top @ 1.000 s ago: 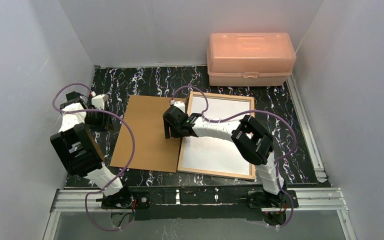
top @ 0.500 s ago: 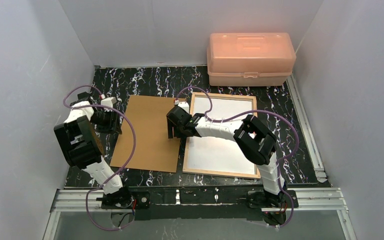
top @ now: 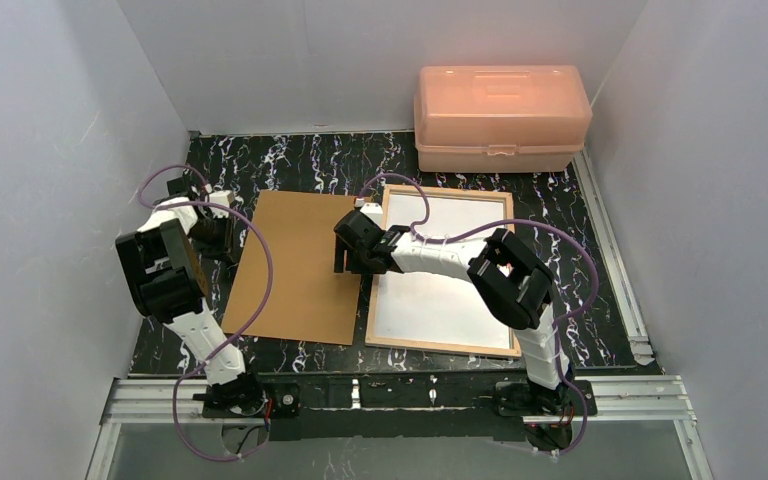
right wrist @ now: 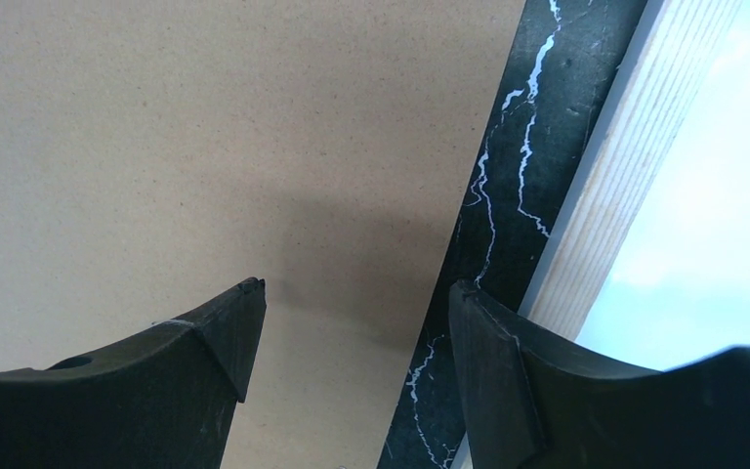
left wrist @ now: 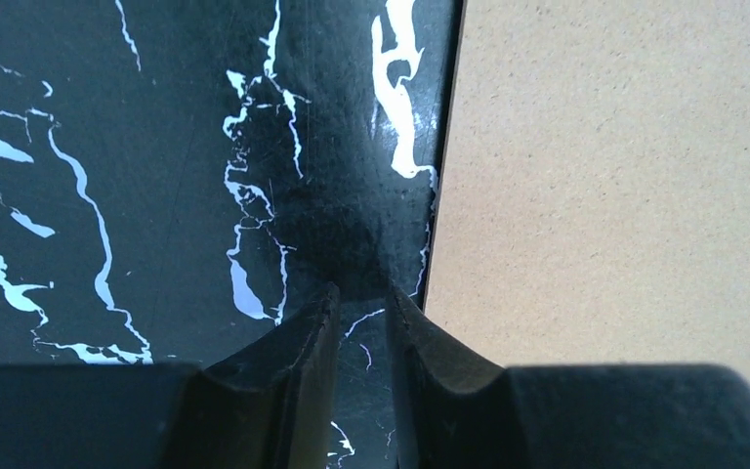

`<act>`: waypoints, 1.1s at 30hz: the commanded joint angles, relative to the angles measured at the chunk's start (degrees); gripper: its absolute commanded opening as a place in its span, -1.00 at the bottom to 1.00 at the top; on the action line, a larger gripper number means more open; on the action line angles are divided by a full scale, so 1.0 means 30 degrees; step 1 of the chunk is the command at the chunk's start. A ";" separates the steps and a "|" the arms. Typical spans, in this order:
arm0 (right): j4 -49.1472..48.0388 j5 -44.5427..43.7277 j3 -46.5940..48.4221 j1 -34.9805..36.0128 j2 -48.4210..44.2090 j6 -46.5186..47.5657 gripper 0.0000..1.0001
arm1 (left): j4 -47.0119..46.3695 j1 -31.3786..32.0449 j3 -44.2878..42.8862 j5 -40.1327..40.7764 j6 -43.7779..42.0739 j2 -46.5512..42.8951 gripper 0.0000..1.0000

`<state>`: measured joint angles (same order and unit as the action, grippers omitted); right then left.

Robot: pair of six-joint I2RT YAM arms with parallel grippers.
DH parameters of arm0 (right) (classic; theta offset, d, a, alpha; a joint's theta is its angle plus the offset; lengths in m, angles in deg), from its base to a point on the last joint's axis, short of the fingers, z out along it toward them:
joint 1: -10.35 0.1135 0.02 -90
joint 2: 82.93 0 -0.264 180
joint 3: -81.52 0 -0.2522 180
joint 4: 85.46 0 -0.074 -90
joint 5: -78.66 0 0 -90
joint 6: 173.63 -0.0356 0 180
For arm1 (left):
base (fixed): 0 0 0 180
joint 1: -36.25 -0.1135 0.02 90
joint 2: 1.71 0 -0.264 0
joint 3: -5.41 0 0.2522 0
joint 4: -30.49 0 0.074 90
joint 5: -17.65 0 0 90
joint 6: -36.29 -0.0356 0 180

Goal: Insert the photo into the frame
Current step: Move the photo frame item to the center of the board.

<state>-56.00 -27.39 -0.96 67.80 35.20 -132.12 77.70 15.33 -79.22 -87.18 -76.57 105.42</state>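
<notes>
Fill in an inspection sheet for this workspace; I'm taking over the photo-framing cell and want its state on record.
Surface: black marbled table, no spill seen.
Job's things: frame lies flat, wood side up, white inside; photo's printed face: nothing seen.
Clutter: brown board lies flat left of the frame, with a strip of table between them; orange box shut at the back.
Grippers: left gripper over the table by the board's left edge, fingers nearly together, nothing between them; right gripper open astride the board's right edge, empty.
Cables: a purple cable loops along each arm; the left one crosses over the board.
Surroundings: white walls on three sides; metal rail at the near edge.
</notes>
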 commanded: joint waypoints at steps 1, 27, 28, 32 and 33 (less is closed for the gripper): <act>-0.0594 0.0205 -0.0152 0.0107 -0.0002 -0.1112 0.55 | -0.0426 0.0551 0.0539 0.0288 -0.0087 0.0705 -0.55; -0.4977 0.1836 -0.1262 0.0040 -0.3776 -0.3318 0.52 | 0.1355 0.3450 0.2182 -0.1694 -0.2962 -0.0743 -1.00; -0.5052 0.1836 -0.1390 -0.0005 -0.3988 -0.3374 0.52 | 0.1461 0.3507 0.2113 -0.1665 -0.2937 -0.0666 -1.00; -0.5066 0.1758 -0.1927 0.0001 -0.4785 -0.3494 0.51 | 0.1648 0.3674 0.2278 -0.1727 -0.3030 -0.0800 -1.00; -0.5074 0.1701 -0.2117 -0.0006 -0.4978 -0.3554 0.51 | 0.1659 0.3754 0.2381 -0.1754 -0.3059 -0.0878 -1.00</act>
<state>-60.13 -24.24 -7.03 66.82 25.27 -139.51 74.29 23.65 -75.14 -84.75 -86.34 102.47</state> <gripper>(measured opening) 0.762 0.008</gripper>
